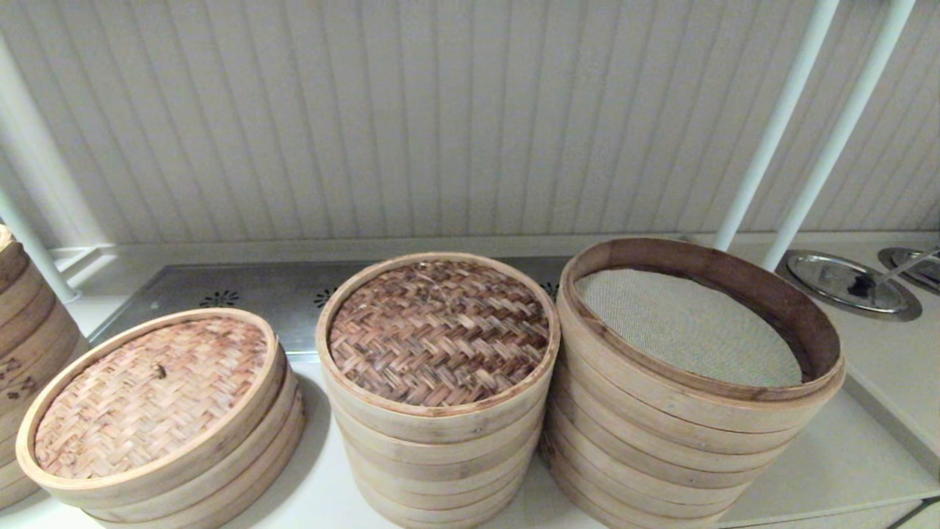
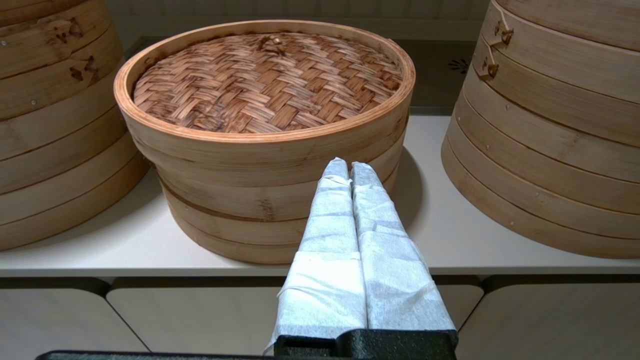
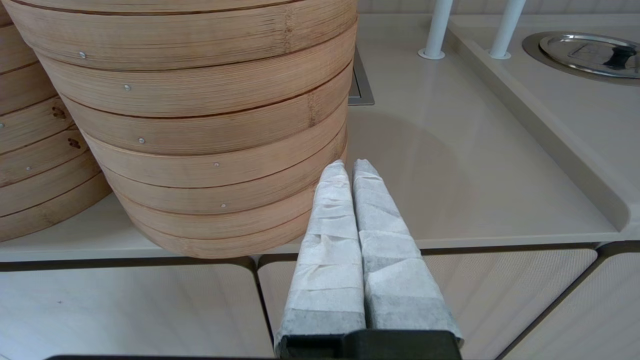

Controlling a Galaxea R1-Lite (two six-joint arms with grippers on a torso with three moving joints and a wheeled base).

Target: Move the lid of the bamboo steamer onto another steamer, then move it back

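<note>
Bamboo steamer lid (image 1: 439,332) on middle stack; pale counter (image 1: 830,455).

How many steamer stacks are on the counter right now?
4: one at the far left edge, one with a lighter woven lid, the middle stack under the bamboo steamer lid, another steamer rightmost. More may sit out of view.

My head view crops the far-left steamer stack (image 1: 26,353) and shows neither of my end effectors
</note>
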